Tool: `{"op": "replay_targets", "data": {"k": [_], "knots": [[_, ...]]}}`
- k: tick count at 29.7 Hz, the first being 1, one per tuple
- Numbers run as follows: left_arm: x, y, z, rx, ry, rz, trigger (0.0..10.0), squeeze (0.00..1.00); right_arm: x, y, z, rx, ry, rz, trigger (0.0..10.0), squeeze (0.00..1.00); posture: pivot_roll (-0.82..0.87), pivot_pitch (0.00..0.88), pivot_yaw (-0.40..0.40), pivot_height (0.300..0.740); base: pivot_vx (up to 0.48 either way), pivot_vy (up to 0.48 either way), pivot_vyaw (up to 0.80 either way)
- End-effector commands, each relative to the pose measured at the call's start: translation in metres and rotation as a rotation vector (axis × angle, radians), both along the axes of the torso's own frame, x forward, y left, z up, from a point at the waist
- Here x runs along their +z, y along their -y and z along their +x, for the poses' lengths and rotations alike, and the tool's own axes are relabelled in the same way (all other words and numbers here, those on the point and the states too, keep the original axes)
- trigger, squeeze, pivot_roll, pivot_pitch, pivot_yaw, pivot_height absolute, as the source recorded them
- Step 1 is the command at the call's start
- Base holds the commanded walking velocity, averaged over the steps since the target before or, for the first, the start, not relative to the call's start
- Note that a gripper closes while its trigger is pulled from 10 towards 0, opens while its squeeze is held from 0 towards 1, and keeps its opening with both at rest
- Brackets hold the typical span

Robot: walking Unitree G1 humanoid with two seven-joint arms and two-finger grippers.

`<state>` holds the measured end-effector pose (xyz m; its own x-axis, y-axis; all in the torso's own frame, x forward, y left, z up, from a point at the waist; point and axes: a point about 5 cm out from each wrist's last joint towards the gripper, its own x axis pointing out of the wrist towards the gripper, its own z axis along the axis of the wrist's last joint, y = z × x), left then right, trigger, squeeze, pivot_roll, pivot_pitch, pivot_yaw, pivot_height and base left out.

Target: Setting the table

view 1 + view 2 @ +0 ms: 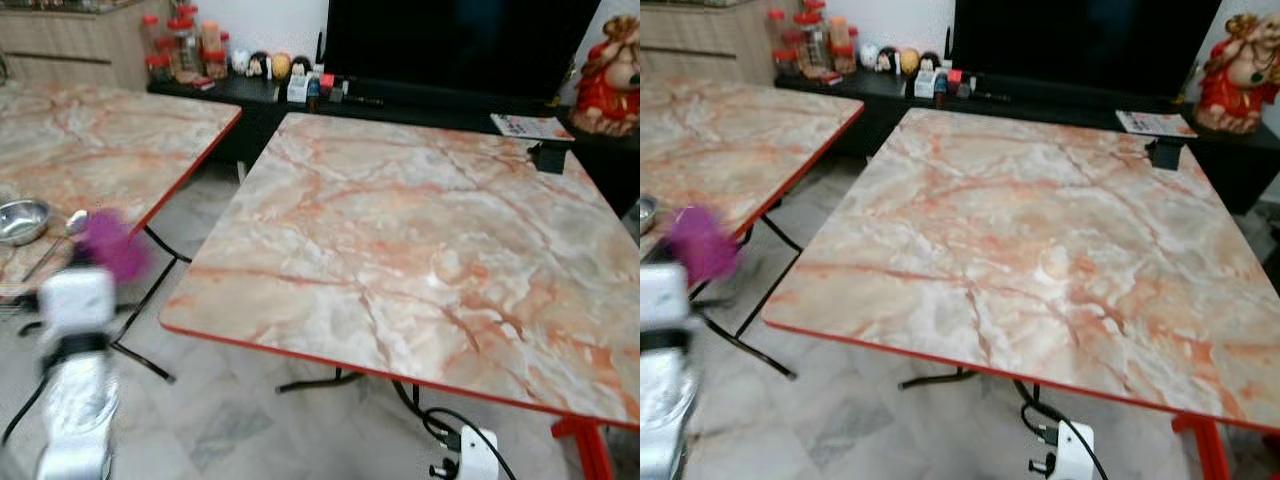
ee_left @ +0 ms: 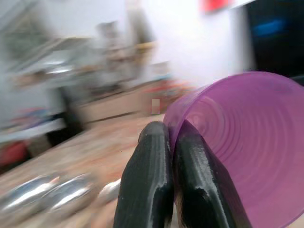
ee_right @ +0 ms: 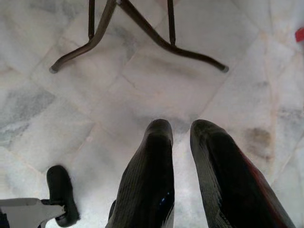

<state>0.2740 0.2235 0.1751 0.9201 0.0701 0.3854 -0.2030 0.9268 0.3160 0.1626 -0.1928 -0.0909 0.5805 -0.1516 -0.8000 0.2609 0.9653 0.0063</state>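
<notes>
Pinched on the thin rim of a purple cup point(image 2: 247, 156), the left claw point(image 2: 173, 142) has one black ribbed finger inside the wall and one outside, pressed tight. That cup is translucent plastic, round, with fine rings stepping down its inside. From the head camera it shows as a blurred purple shape point(image 1: 108, 245) raised ahead of the silver arm, over the edge of the left table point(image 1: 110, 130). Just beyond the claw on that table sit a shiny steel bowl point(image 1: 22, 220) and a metal spoon point(image 1: 62, 238). To the claw's right stands a second table point(image 1: 420, 250), square, glossy marble-patterned in cream and orange with a red edge. No writing is readable. Right claw point(image 3: 180, 137) hangs over pale marble floor tiles point(image 3: 142, 85), its fingers narrowly parted, holding nothing.
</notes>
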Motion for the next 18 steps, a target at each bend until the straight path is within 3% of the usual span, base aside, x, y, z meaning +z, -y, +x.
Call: {"op": "replay_targets", "data": {"k": [1,6,9,10,14,18], "knots": [[0.003,0.019,0.02,-0.158,-0.077,-0.057,10.0,0.0,0.0,0.003,-0.002,-0.04,0.0,-0.001,10.0,0.0,0.07,0.0,-0.011,0.74,0.0,0.0,0.0],[0.022,0.053,0.052,-0.377,-0.133,-0.109,10.0,0.0,-0.001,0.005,-0.005,-0.071,0.0,0.0,10.0,0.0,0.04,0.0,0.019,0.74,0.0,0.0,0.0],[0.034,0.088,0.075,-0.554,-0.212,-0.207,10.0,0.0,-0.002,0.004,-0.007,-0.095,-0.001,0.004,10.0,0.0,0.02,0.0,0.041,0.74,0.0,0.0,0.0],[0.034,0.091,0.076,-0.575,-0.228,-0.215,10.0,0.0,-0.002,0.004,-0.007,-0.097,-0.001,0.005,10.0,0.0,0.01,0.0,0.047,0.74,0.0,0.0,0.0],[0.033,0.117,0.085,-0.668,-0.365,-0.088,10.0,0.0,-0.002,0.003,-0.008,-0.126,0.003,0.012,10.0,0.0,-0.01,0.0,0.07,0.74,0.0,0.0,0.0],[0.028,0.131,0.088,-0.78,-0.523,-0.061,10.0,0.0,-0.003,0.003,-0.01,-0.14,0.004,0.014,10.0,0.0,-0.02,0.0,0.088,0.74,0.0,0.0,0.0]]}}
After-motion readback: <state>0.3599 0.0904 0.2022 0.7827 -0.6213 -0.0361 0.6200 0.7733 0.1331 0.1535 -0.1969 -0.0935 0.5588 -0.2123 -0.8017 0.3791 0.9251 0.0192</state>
